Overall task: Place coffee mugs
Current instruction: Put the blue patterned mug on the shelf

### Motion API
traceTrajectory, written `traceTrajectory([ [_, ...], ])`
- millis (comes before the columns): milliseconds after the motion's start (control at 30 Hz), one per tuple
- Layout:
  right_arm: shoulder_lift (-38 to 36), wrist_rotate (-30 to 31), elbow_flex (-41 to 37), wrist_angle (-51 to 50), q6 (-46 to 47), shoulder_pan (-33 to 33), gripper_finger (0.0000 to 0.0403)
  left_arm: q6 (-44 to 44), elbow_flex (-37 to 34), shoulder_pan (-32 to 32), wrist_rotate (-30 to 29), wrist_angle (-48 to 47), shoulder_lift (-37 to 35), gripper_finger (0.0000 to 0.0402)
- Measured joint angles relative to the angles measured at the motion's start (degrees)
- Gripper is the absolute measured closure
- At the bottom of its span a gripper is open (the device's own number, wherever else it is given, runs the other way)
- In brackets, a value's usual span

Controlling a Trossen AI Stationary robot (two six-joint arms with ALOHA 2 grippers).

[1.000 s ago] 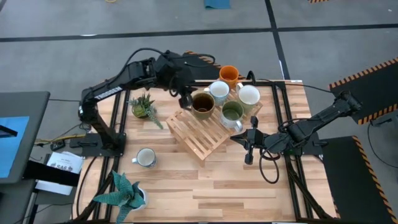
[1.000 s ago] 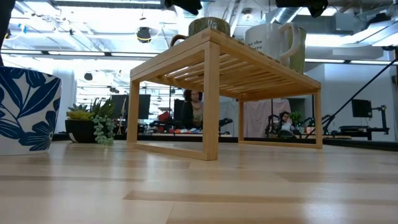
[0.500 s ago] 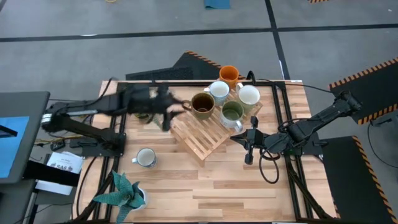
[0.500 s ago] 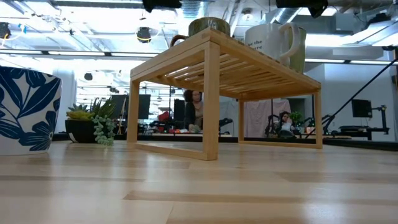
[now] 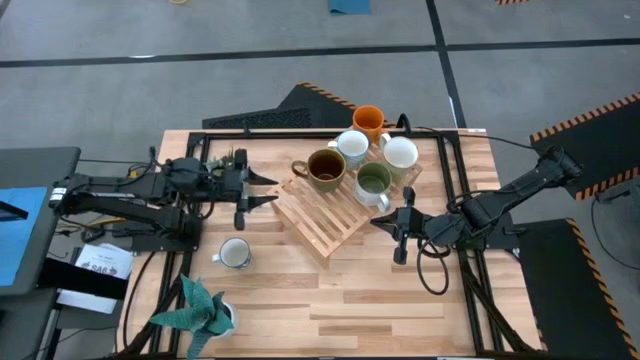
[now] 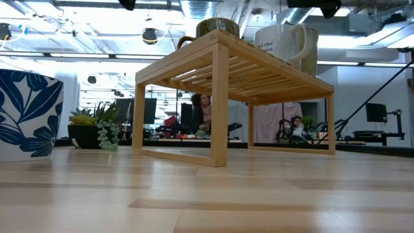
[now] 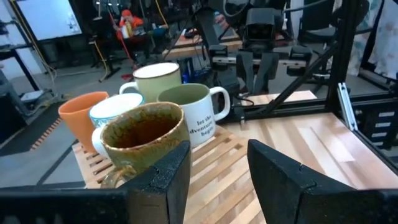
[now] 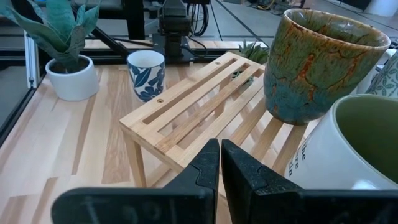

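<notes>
Five mugs stand grouped at the far end of the slatted wooden rack: orange, pale blue patterned with a white inside, cream, dark brown and pale green. A sixth mug, white with blue leaves, stands on the table near the left arm. My left gripper is open, level, just left of the rack, pointing at the brown mug. My right gripper is shut beside the rack's right side, close to the green mug.
A leafy plant in a white pot stands at the table's near left corner. A small succulent sits by the left arm. Bare wood lies along the near edge and near right. People and gear show in the room beyond.
My left gripper has drawn back from the brown mug on the rack, swinging toward the table's left and near edges and coming down level beside the rack. The brown mug stays standing on the rack. The right arm has kept still.
</notes>
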Motion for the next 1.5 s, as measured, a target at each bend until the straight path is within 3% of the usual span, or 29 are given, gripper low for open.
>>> traceTrajectory([
  [167,0.0,0.01,0.0,0.16,1.5,0.0,0.0359,-4.18,-0.02,-1.21,1.33,-2.78,0.56,0.0255],
  [333,0.0,0.02,0.0,0.16,1.5,0.0,0.0359,-5.44,-0.1,-8.1,3.05,-11.32,2.05,0.0255],
  [600,0.0,0.02,0.0,0.14,1.47,0.0,0.0359,-3.01,-0.09,-20.57,-4.5,-32.0,2.39,0.0255],
  [833,-0.01,0.17,0.0,-0.05,1.43,0.0,0.0359,-2.98,-0.09,-22.68,-6.03,-44.58,2.37,0.0255],
  [1500,-0.01,0.31,0.0,-0.28,1.34,0.0,0.0359,-7.07,-5.25,-22.64,-6.05,-43.47,2.39,0.0255],
])
